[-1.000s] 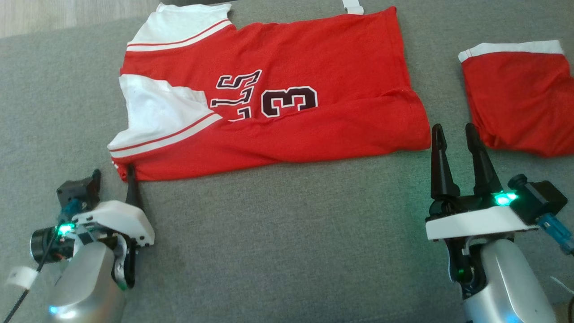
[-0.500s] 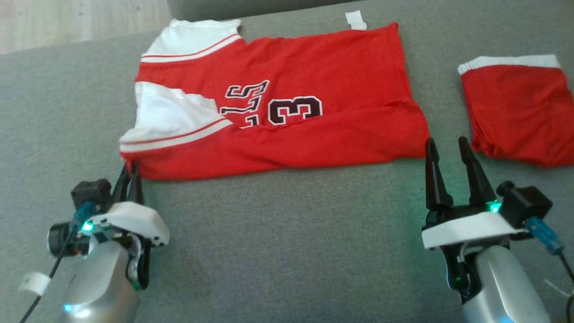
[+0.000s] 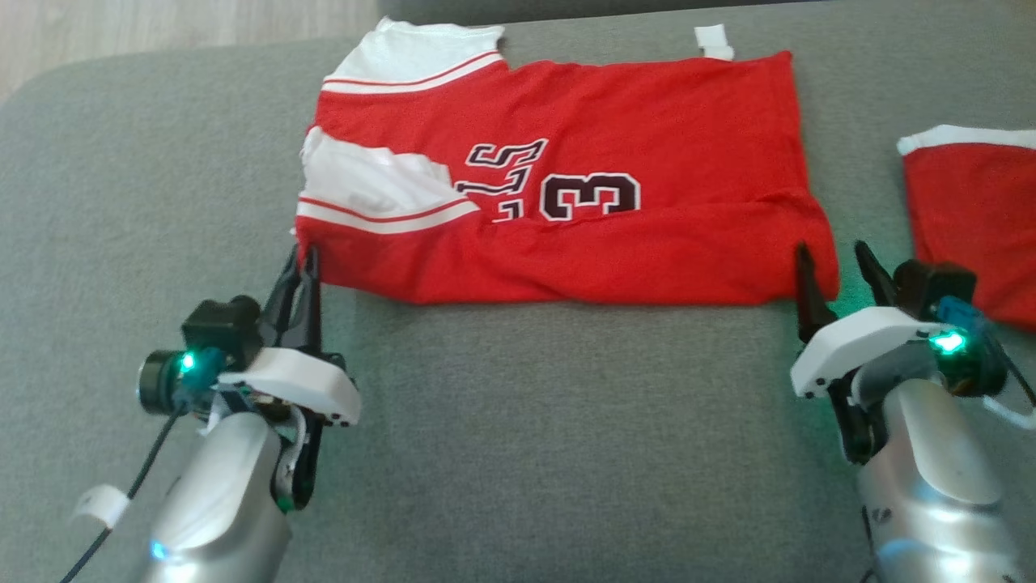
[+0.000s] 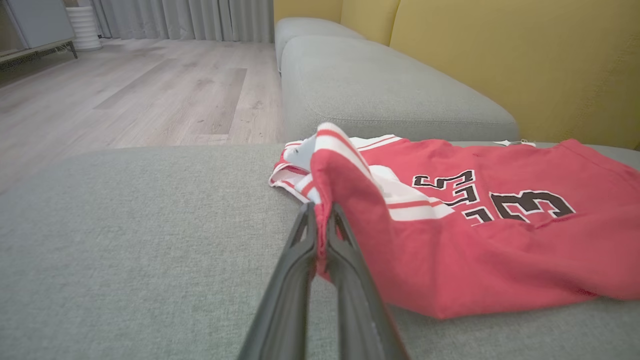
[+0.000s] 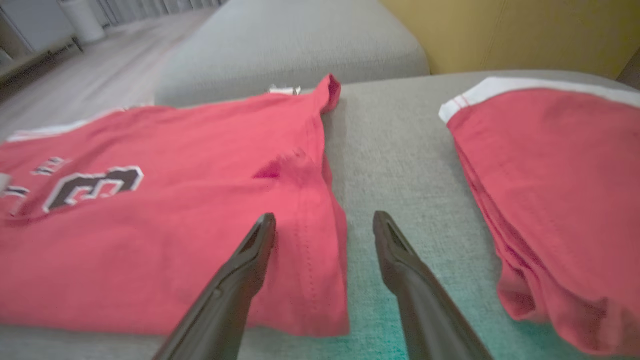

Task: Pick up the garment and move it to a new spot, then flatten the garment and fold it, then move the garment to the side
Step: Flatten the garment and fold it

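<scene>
Left gripper [image 3: 301, 263] clamps the jersey [image 3: 615, 243] at its near-left corner; right gripper [image 5: 324, 216], jaws apart, straddles the near-right corner of that long edge.

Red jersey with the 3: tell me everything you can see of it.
The red jersey looks like soft knit fabric, with white shoulder panels striped in red, a black white-edged 3 beside partly hidden letters, and a white tag at its far edge. It lies folded and mostly flat on the gray cushion. The left gripper is shut on its near left corner, which stands raised. The open right gripper straddles its near right corner; contact there is unclear.
</scene>
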You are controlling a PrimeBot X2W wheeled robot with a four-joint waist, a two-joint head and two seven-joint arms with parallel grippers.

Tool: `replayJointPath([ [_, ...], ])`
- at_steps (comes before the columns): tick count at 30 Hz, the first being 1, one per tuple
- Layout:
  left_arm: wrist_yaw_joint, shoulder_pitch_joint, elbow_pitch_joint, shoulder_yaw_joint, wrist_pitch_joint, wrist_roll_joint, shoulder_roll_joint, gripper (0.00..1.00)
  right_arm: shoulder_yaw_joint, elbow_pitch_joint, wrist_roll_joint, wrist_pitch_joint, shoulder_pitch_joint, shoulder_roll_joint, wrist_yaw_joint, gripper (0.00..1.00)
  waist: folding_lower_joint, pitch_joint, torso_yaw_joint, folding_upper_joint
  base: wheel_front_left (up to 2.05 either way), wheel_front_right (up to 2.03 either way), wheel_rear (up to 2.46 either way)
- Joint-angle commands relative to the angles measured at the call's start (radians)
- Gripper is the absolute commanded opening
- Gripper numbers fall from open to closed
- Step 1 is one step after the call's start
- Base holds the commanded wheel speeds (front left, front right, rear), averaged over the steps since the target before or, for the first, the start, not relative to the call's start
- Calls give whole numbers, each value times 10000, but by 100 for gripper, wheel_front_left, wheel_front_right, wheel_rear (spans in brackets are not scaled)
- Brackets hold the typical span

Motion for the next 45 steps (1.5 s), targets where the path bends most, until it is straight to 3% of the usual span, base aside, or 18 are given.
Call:
replayJointPath([
  [1, 49, -180, -436, 194, 34, 112, 168, 0, -51, 55, -435, 160, -341, -9, 67, 100, -1, 81, 144, 0, 0, 0, 0],
  [9, 80, -74, -887, -47, 187, 128, 90, 0, -816, 1490, -1759, 1142, -862, -9, 67, 100, -1, 136, 491, 0, 0, 0, 0],
  [12, 88, -25, -936, -88, 221, 108, 103, 0, -635, 1955, -1535, 1342, -922, -9, 67, 100, -1, 92, 567, 0, 0, 0, 0],
  [13, 95, -4, -939, -92, 231, 103, 123, 0, -493, 2104, -1458, 1393, -935, -9, 67, 35, -1, 72, 575, 0, 0, 0, 0],
  [14, 116, 23, -932, -97, 246, 107, 151, 0, -382, 2169, -1561, 1386, -941, -9, 67, 0, -1, 49, 570, 0, 0, 0, 0],
  [22, 257, 386, -689, -222, 597, 99, 377, 0, -540, 1714, -2323, 789, -740, -9, 67, 0, -1, -422, 444, 0, 0, 0, 0],
  [31, 177, 1351, -659, -330, 1524, -262, 769, 0, -501, 945, -1863, 889, 344, -9, 67, 0, -1, -1465, 434, 0, 0, 0, 0],
  [36, 289, 2253, -1407, -318, 1974, -439, 1183, 0, -525, -115, -1577, 1614, 1177, -9, 67, 0, -1, -2108, 356, 0, 0, 0, 0],
  [43, 476, 3445, -2994, -575, 3120, -500, 1901, 0, -401, -2598, -1241, 3906, 2930, -9, 67, 0, -1, -2355, 221, 0, 0, 0, 0],
  [45, 530, 3653, -3211, -675, 3446, -523, 1993, 0, -414, -3171, -1048, 4132, 3320, -9, 67, 0, -1, -2319, 170, 0, 0, 0, 0],
])
